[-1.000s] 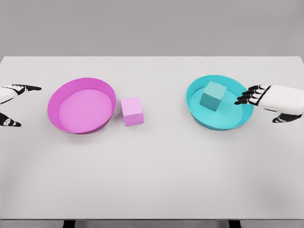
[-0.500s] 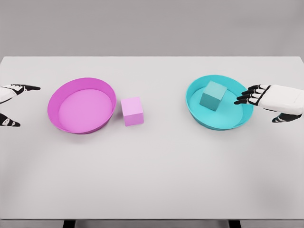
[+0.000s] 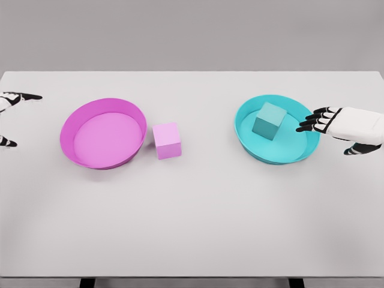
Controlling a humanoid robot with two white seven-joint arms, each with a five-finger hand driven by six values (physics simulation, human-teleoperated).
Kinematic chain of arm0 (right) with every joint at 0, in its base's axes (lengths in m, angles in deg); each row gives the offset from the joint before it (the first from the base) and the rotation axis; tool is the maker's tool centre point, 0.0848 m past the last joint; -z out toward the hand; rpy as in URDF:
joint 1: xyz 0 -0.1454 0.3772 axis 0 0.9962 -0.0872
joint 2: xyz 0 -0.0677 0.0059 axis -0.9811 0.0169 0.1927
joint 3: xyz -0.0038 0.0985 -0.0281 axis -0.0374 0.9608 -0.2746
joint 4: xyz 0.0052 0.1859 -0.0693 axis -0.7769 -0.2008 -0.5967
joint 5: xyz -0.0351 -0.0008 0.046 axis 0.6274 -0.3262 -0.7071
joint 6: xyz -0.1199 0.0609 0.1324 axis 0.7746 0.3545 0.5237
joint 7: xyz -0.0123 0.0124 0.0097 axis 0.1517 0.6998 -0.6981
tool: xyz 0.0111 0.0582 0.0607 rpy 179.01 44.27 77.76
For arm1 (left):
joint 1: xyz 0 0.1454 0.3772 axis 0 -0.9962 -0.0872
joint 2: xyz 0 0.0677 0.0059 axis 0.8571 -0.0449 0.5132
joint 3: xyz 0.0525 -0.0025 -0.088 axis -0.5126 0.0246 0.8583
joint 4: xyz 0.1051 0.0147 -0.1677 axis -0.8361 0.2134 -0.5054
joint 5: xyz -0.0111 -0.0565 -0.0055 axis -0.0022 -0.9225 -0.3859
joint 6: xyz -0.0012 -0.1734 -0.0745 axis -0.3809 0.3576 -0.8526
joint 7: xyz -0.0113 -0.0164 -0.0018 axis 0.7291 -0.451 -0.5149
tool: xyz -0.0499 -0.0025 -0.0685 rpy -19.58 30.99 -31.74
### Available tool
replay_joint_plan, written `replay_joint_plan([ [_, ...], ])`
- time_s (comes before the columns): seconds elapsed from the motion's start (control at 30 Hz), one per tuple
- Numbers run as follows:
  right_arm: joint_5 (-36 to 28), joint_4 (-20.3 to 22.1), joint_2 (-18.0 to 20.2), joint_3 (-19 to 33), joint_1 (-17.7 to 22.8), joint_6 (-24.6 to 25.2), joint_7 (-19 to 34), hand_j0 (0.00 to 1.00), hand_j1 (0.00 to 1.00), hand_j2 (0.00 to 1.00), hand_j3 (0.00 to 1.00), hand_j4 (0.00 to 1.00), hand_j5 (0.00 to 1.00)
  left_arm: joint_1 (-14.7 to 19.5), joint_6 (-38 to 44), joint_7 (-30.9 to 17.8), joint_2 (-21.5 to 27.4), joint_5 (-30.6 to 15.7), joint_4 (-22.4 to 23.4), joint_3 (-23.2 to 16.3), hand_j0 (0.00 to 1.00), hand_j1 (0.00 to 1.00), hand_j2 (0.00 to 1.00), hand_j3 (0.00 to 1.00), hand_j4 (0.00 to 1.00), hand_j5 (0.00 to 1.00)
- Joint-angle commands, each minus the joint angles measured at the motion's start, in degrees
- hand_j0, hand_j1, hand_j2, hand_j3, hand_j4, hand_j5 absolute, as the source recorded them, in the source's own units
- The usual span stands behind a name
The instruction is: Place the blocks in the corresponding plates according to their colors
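One plate (image 3: pixel 69 129) is sitting left on the table (image 3: pixel 192 222), a block (image 3: pixel 167 140) just beside it. Another block (image 3: pixel 268 120) is lying in the right plate (image 3: pixel 252 147).

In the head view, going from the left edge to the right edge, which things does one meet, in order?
Left hand → pink plate → pink block → teal plate holding the teal block → right hand.
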Motion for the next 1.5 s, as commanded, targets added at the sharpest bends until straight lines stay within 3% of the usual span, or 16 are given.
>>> replay_joint_plan([
  [0.0, -0.31, 0.01, 0.03, 0.09, -0.01, 0.02, -0.02, 1.00, 1.00, 1.00, 1.00, 1.00, 1.00, 0.35, 0.09, -0.07, 0.28, -0.20, 0.44, -3.05, 1.00, 1.00, 1.00, 1.00, 1.00, 1.00],
  [0.17, -0.31, 0.01, 0.11, 0.09, -0.01, 0.02, -0.02, 1.00, 1.00, 1.00, 1.00, 1.00, 1.00, 6.06, 0.09, -0.07, -0.07, -0.20, -0.35, -9.20, 1.00, 1.00, 1.00, 1.00, 1.00, 1.00],
  [0.27, -0.31, 0.09, 0.20, 0.09, -0.01, 0.02, -0.02, 1.00, 1.00, 1.00, 1.00, 1.00, 1.00, 8.00, 0.09, -0.15, -1.13, -0.11, -3.87, -11.58, 1.00, 1.00, 1.00, 1.00, 1.00, 1.00],
  [0.5, -0.31, 0.09, 0.20, 0.09, -0.01, 0.02, -0.02, 1.00, 1.00, 1.00, 1.00, 1.00, 1.00, 14.85, 0.09, -0.15, -6.31, 2.35, -7.73, -18.78, 1.00, 1.00, 1.00, 1.00, 1.00, 1.00],
  [0.73, -0.31, 0.09, 0.20, 0.09, -0.01, 0.02, -0.02, 1.00, 1.00, 1.00, 1.00, 1.00, 1.00, 19.34, 0.09, -0.24, -8.69, 3.85, -19.42, -25.37, 1.00, 1.00, 1.00, 1.00, 1.00, 1.00],
  [0.83, -0.31, 0.18, 0.20, 0.09, -0.01, 0.02, -0.02, 1.00, 1.00, 1.00, 1.00, 1.00, 1.00, 21.18, 0.09, -0.24, -10.53, 4.72, -21.89, -27.92, 1.00, 1.00, 1.00, 1.00, 1.00, 1.00],
  [0.97, -0.31, 0.18, 0.29, 0.09, -0.01, 0.02, -0.02, 1.00, 1.00, 1.00, 1.00, 1.00, 1.00, 21.89, 0.09, -0.15, -13.35, 9.65, -21.89, -29.16, 1.00, 1.00, 1.00, 1.00, 1.00, 1.00],
  [1.1, -0.31, 0.18, 0.20, 0.09, -0.01, 0.02, -0.02, 1.00, 1.00, 1.00, 1.00, 1.00, 1.00, 22.59, 0.09, -0.15, -13.35, 9.74, -21.97, -29.16, 1.00, 1.00, 1.00, 1.00, 1.00, 1.00],
  [1.27, -0.31, 0.18, 0.20, 0.09, 0.08, 0.02, -0.02, 1.00, 1.00, 1.00, 1.00, 1.00, 1.00, 23.38, 0.09, -0.07, -13.43, 9.74, -25.40, -29.33, 1.00, 1.00, 1.00, 1.00, 1.00, 1.00],
  [1.47, -0.40, 0.53, 0.20, 0.09, 0.08, 0.02, -0.02, 1.00, 1.00, 1.00, 1.00, 1.00, 1.00, 23.56, 0.09, -0.15, -14.23, 9.82, -25.40, -30.47, 1.00, 1.00, 1.00, 1.00, 1.00, 1.00],
])
